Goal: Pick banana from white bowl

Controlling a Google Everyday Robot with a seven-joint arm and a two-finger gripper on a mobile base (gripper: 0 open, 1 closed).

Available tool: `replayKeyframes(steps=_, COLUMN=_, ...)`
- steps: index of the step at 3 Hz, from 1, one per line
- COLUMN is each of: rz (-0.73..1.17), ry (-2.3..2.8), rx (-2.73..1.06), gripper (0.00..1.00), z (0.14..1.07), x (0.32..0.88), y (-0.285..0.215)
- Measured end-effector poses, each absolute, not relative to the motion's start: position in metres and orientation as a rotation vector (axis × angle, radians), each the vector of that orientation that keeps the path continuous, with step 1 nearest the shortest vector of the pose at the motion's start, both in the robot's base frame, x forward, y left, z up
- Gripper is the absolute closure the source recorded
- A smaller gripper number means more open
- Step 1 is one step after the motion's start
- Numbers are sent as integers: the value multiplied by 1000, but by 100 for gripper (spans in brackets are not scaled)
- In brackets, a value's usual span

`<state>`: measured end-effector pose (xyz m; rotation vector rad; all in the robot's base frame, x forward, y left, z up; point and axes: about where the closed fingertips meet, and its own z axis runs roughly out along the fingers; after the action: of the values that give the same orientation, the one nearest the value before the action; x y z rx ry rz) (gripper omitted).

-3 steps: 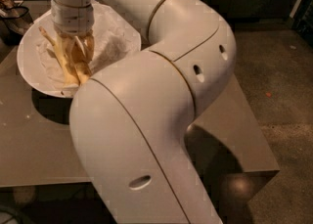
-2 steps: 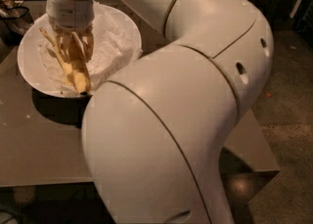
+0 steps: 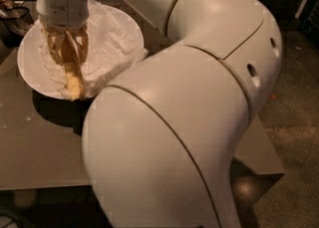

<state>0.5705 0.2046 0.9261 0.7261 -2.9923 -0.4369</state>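
Arm (image 3: 199,102) nearer — banana (image 3: 74,84) in hand (image 3: 67,58)

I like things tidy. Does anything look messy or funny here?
Nothing is spilled or broken. The paper lining the white bowl is crumpled and pokes past its rim on one side. The gripper holds the banana, which hangs near the bowl's front rim.
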Motion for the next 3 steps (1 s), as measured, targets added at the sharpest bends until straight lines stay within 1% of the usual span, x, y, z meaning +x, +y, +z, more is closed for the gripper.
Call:
replayKeyframes(steps=1, rz=-532, ry=-2954, rx=687, gripper=100, z=939, x=523, y=212)
replayKeyframes(steps=2, rz=-548, ry=-2959, rx=687, gripper=100, z=940, x=524, y=214)
replayKeyframes(steps=3, rz=-569, ry=-2963, rx=658, gripper=100, z=944, x=508, y=211)
